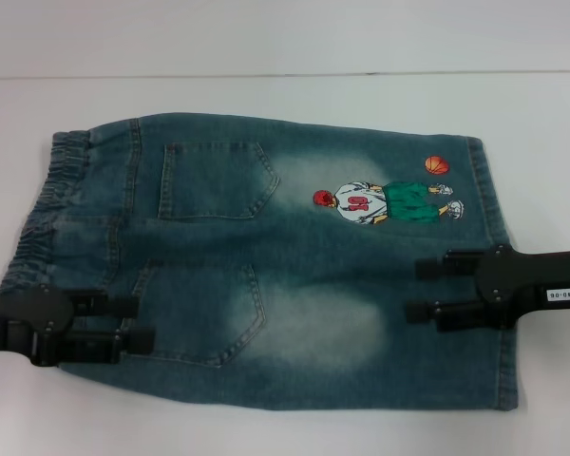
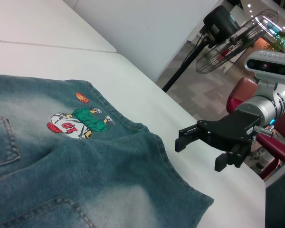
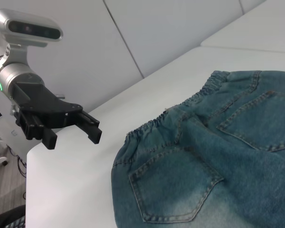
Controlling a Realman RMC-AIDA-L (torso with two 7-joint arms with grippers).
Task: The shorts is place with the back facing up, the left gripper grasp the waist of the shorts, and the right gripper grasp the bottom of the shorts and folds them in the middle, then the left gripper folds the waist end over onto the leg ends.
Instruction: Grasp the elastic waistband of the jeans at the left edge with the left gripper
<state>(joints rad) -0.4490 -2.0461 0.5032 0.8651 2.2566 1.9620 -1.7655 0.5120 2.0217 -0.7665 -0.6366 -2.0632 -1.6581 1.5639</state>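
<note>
The denim shorts (image 1: 294,275) lie flat on the white table (image 1: 266,104) with both back pockets up. The elastic waist (image 1: 46,195) is at the left and the leg ends (image 1: 492,204) at the right, by a cartoon basketball print (image 1: 389,201). My left gripper (image 1: 144,322) hovers open over the near waist corner. My right gripper (image 1: 413,290) hovers open over the near leg end. Neither holds cloth. In the left wrist view the right gripper (image 2: 197,149) hangs beyond the hem (image 2: 180,180). In the right wrist view the left gripper (image 3: 72,140) hangs off the waistband (image 3: 152,124).
Bare white tabletop (image 1: 285,427) surrounds the shorts on all sides. A seam in the table (image 1: 266,76) runs across behind them. Off the table stand a floor fan (image 2: 237,33) and a grey wall (image 3: 156,33).
</note>
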